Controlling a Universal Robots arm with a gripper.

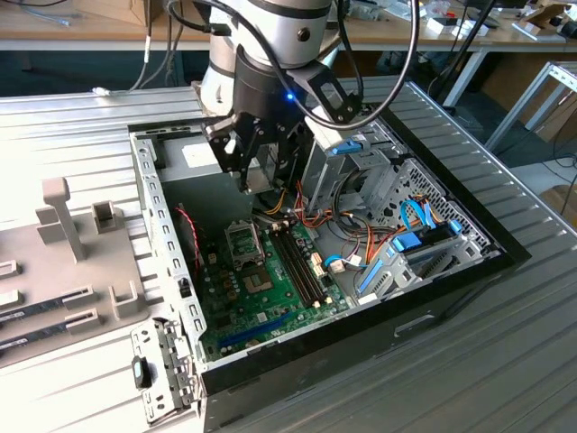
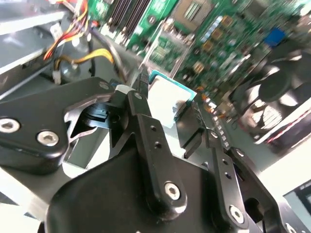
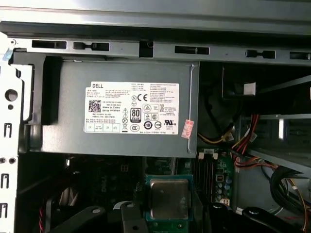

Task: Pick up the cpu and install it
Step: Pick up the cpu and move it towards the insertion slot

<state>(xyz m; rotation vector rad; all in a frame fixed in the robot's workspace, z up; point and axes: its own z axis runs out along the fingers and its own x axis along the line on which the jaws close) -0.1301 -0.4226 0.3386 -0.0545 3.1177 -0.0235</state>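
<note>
Fingers (image 2: 146, 126) of my gripper (image 2: 165, 99) are closed part-way, pinching the cpu (image 2: 167, 99) by two opposite edges. In the first wrist view the cpu (image 3: 168, 198) shows its silvery top and green rim, held flat between the black jaws. The grey power supply (image 3: 116, 111) with its white label lies beyond it.

In the exterior view my gripper (image 1: 266, 180) hangs in the upper middle of the frame, inside the open computer case (image 1: 149, 207) and clear of the green motherboard (image 1: 270, 280). The cpu socket (image 1: 242, 242), its metal frame raised, sits just under my fingertips in that frame, and the chip is still apart from it. Long dark memory slots (image 1: 297, 262) run beside the socket toward the exterior view's right. The case rests on a ribbed metal table (image 1: 505, 343), with a grey fixture tray (image 1: 54, 262) at the exterior view's left.
</note>
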